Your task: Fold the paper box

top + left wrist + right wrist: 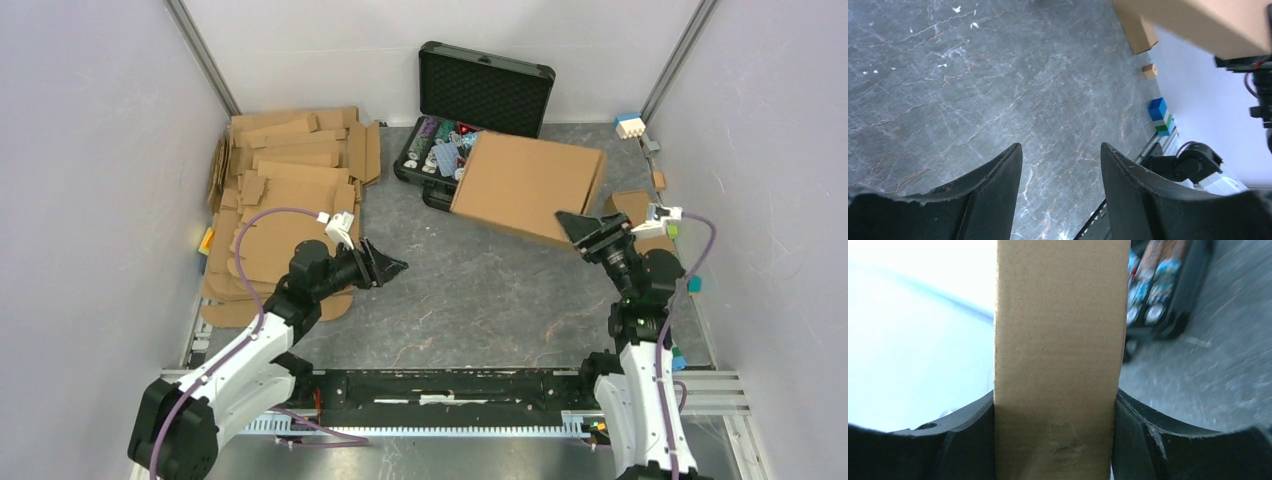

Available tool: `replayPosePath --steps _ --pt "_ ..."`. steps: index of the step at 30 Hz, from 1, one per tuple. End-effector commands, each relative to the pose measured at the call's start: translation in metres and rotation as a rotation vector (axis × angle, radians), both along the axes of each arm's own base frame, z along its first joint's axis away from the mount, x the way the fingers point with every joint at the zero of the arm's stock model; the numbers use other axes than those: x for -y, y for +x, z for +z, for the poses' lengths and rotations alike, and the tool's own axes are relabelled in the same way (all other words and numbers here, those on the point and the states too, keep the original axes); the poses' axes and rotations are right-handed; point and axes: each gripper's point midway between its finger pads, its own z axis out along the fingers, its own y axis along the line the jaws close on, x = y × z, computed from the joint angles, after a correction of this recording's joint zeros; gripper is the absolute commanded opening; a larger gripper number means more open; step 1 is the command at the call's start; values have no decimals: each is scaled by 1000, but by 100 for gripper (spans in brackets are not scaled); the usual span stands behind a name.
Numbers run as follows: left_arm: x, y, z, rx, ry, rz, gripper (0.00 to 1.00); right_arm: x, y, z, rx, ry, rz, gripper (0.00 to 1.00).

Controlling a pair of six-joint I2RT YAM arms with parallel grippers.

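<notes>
The paper box looks already closed into a shallow rectangle. It hangs tilted above the table at about one o'clock from its middle, with the far corner overlapping the open black case. The right gripper clamps it at the near-right edge, one jaw on each broad face; in the wrist view the cardboard fills the whole gap between them. The left gripper, at nine o'clock, stands partly spread and holds nothing, with only bare table beneath it. The step in hand is probably setting the box down. A grip on one edge of so wide a panel invites sagging and swinging, so go slowly and keep it level — or bring the free hand under the opposite edge. The case rim lies at eleven o'clock of the box, and the smaller cardboard box and the wall at three. The cardboard stack fills ten o'clock, so the open room is the centre, toward six.
</notes>
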Motion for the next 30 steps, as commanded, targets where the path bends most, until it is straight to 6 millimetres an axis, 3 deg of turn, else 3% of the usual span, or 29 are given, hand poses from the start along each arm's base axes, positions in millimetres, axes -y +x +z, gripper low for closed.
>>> replayPosePath --steps 1,4,8,12,15,20,23,30 --pt "-2 2 -18 -7 76 -22 66 76 19 19 59 170 -478 45" --pt "-1 2 -22 -3 79 -32 66 115 23 19 85 214 -694 39" --pt "0 -2 -24 20 72 -46 66 144 34 22 85 216 -841 40" --pt "0 -6 -18 44 51 -54 66 144 68 41 80 93 -803 41" --pt "0 -9 -14 55 38 -60 66 160 88 32 -1 78 -872 40" --pt "0 -10 -12 60 30 -57 66 184 107 40 86 89 -969 36" --pt "2 -11 -13 52 19 -66 67 185 135 31 36 105 -952 37" --pt "6 -11 -17 29 9 -87 67 184 199 21 108 235 -868 36"
